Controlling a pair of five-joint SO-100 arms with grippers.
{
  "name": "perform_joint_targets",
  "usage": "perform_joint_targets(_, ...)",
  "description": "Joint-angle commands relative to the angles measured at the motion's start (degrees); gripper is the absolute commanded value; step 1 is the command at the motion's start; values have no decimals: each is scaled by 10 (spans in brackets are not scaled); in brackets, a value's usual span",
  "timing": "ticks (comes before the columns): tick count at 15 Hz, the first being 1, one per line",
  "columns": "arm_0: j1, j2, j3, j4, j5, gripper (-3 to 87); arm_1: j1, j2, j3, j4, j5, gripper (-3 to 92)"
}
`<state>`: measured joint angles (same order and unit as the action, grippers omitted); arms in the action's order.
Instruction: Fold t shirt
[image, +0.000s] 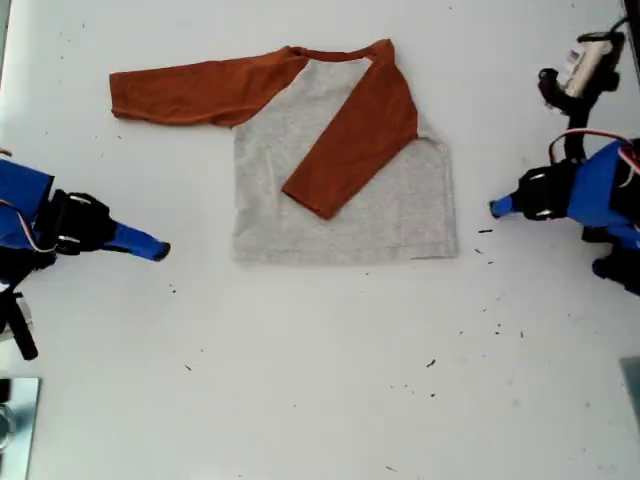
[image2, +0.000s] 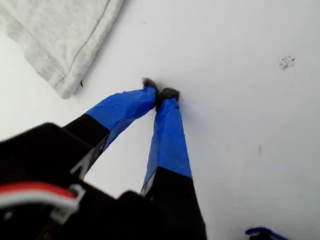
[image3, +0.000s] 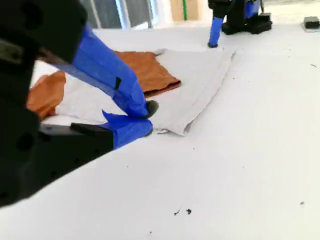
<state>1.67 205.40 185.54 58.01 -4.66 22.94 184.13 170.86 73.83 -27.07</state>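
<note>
T shirt (image: 400, 215) flat on the white table (image: 320, 390), toward 12 o'clock in the exterior view, grey body up. One rust-orange sleeve (image: 355, 140) folded diagonally across the chest; the other sleeve (image: 190, 95) stretched out toward 10 o'clock.

At 3 o'clock in that view, my first gripper (image: 497, 207), arm reaching low and level toward the shirt, tip just beside the hem corner, fingers pressed together on nothing.

At 9 o'clock, my second gripper (image: 160, 250), arm stretched low toward the shirt's opposite hem corner, a little apart from the cloth, fingers closed together with nothing between.
</note>
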Motion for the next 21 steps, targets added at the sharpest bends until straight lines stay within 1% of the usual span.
perform_joint_targets(1,11,-122,-83,-25,-114,-3,-9,121,48,46,16,33)
perform_joint_targets(2,36,-301,-207,4,-162,-3,-14,161,56,59,9,33)
perform_joint_targets(3,49,-478,-351,74,-241,-2,-10,156,55,61,9,33)
perform_joint_targets(4,58,-582,-456,127,-301,-2,-7,156,55,61,7,33)
perform_joint_targets(6,48,-595,-472,141,-320,-2,-8,156,55,60,6,33)
perform_joint_targets(7,13,-586,-472,168,-313,-2,-10,156,55,60,8,33)
perform_joint_targets(8,-61,-578,-476,198,-268,-2,-11,155,55,60,10,33)
perform_joint_targets(9,-164,-587,-510,250,-194,-2,-10,154,56,60,9,33)
perform_joint_targets(10,-285,-593,-542,279,-85,3,-9,154,56,60,9,33)
perform_joint_targets(11,-388,-602,-575,304,-10,167,-9,154,56,60,9,33)
perform_joint_targets(12,-491,-606,-595,308,65,290,-10,154,56,60,10,33)
perform_joint_targets(13,-562,-621,-619,292,127,313,-11,154,56,60,11,33)
perform_joint_targets(14,-579,-649,-649,280,147,346,-10,154,56,60,12,33)
perform_joint_targets(16,-662,-695,-706,279,178,341,-7,154,56,60,10,33)
perform_joint_targets(18,-734,-722,-686,246,205,346,-9,154,56,60,9,33)
perform_joint_targets(19,-758,-737,-650,215,219,348,-9,154,56,60,9,33)
perform_joint_targets(21,-778,-744,-555,120,228,341,-10,154,56,60,8,33)
